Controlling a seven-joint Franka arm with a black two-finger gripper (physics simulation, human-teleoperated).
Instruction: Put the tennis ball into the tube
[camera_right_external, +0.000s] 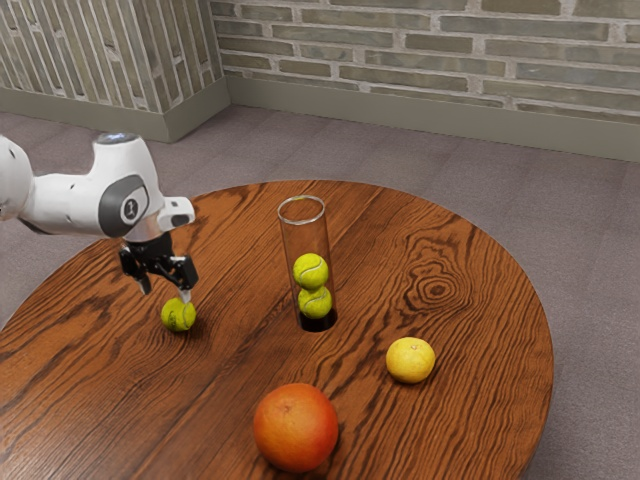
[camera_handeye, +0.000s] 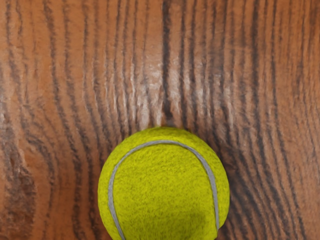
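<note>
While the loose tennis ball sits on the bench, outside the tube, the end effector has its fingers apart, seemingly just above it. Picking up is the job now: go down around the ball, squeeze, then lift.

Softly and evenly lit, faintly shadowed beside the loose tennis ball, streaked with pale glare across the desk
</note>
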